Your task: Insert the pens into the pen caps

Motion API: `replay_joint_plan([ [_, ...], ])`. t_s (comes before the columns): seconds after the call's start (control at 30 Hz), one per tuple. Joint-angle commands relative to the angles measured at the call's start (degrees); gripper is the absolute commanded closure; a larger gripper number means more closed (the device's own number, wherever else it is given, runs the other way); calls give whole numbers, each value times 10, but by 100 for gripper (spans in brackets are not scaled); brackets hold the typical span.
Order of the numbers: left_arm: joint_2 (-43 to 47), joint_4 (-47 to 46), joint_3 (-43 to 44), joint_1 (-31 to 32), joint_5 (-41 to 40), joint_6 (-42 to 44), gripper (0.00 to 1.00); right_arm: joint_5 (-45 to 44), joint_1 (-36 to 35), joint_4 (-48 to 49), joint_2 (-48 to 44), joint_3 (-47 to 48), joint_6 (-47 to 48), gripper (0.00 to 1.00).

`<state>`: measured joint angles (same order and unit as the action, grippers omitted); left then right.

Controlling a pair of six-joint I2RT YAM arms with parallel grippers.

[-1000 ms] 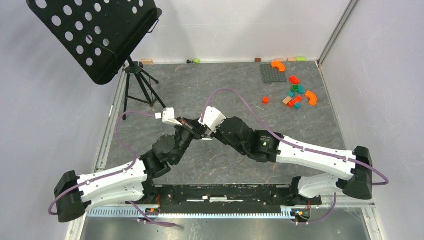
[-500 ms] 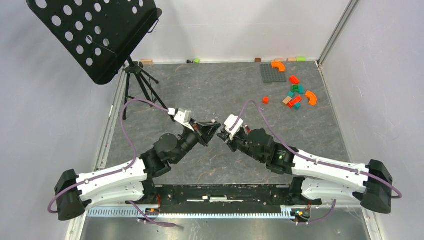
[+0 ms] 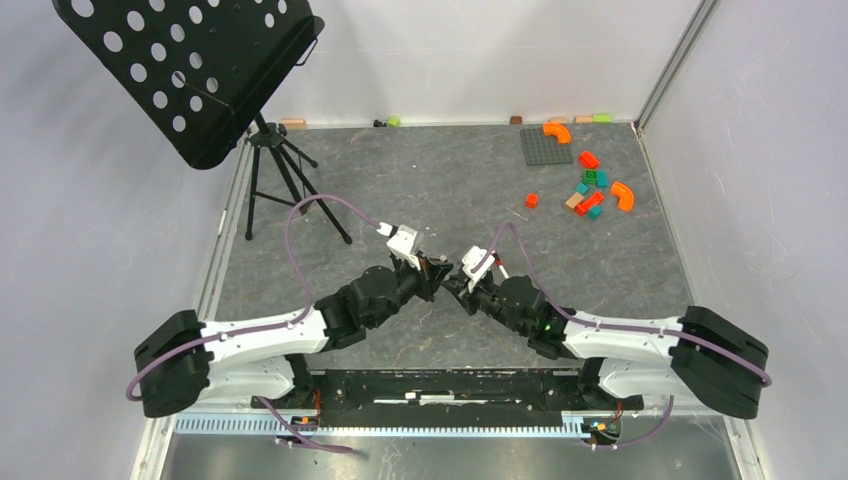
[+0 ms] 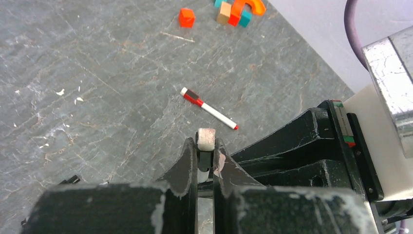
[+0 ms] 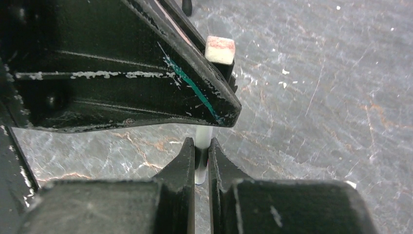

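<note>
Jaws of our left gripper (image 4: 205, 148) are clamped on a cap (image 4: 206, 138) whose pale flat end pokes out. Tip to tip with it, our right gripper (image 5: 201, 152) pinches a white pen (image 5: 203, 139) by its barrel; we cannot tell whether it sits in the cap. Farther right, we see a red pen (image 4: 208, 108) lying flat on the table (image 4: 97, 73), untouched.

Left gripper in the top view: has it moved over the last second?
Yes. The left gripper has shifted right and slightly toward the table's near edge, ending farther from the music stand's tripod.
</note>
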<state>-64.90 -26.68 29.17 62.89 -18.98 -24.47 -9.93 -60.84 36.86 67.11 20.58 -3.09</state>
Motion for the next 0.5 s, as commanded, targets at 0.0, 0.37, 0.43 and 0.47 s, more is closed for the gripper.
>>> replay_joint_plan([
  [0.0, -59, 25, -48, 35, 105, -10, 98, 31, -1, 316, 19, 7, 5, 100],
  [0.37, -135, -52, -69, 35, 111, -8, 98, 30, 10, 462, 126, -31, -1, 100],
  [0.43, -141, -55, -68, 35, 107, -8, 98, 27, 10, 488, 138, -38, -3, 100],
  [0.47, -144, -55, -67, 35, 107, -8, 98, 25, 10, 500, 141, -41, -3, 100],
])
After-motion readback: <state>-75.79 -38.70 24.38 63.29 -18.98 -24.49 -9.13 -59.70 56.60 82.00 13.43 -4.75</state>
